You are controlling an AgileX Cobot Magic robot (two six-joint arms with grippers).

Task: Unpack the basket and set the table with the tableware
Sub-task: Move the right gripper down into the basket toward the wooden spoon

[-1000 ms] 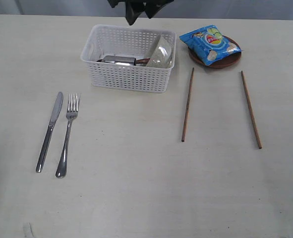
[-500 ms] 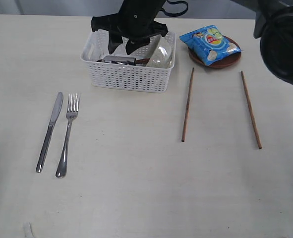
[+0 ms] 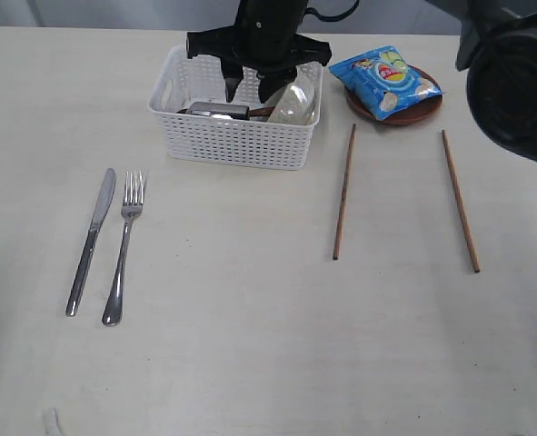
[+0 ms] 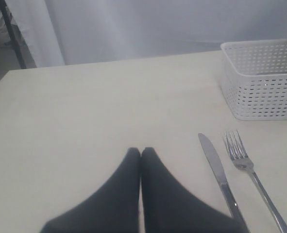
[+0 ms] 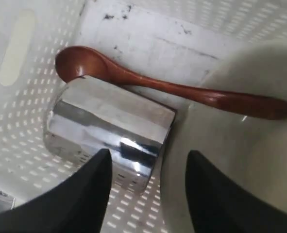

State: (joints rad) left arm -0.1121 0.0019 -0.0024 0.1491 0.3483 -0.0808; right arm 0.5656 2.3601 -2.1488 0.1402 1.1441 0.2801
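Note:
The white basket [image 3: 236, 136] stands at the back of the table [image 3: 250, 345]. Inside it a shiny steel cup [image 5: 109, 131] lies on its side, a dark red spoon [image 5: 172, 90] rests behind it, and a pale bowl [image 5: 250, 160] leans at one end. My right gripper [image 3: 247, 89] hangs open over the basket, its fingers [image 5: 97, 189] straddling the cup's rim and the bowl's edge. The knife [image 3: 91, 241] and fork [image 3: 124, 245] lie side by side at the left. Two chopsticks [image 3: 343, 191] [image 3: 460, 200] lie apart at the right. My left gripper [image 4: 141, 151] is shut and empty above bare table near the knife [image 4: 218, 172].
A blue chip bag [image 3: 384, 80] lies on the round brown plate [image 3: 422, 111] right of the basket. A large dark arm part [image 3: 513, 73] fills the upper right corner of the exterior view. A curtain hangs behind the table's far edge.
My right gripper has come down from above the basket's far edge and now sits over the cup and bowl. The large dark arm part has entered at the upper right.

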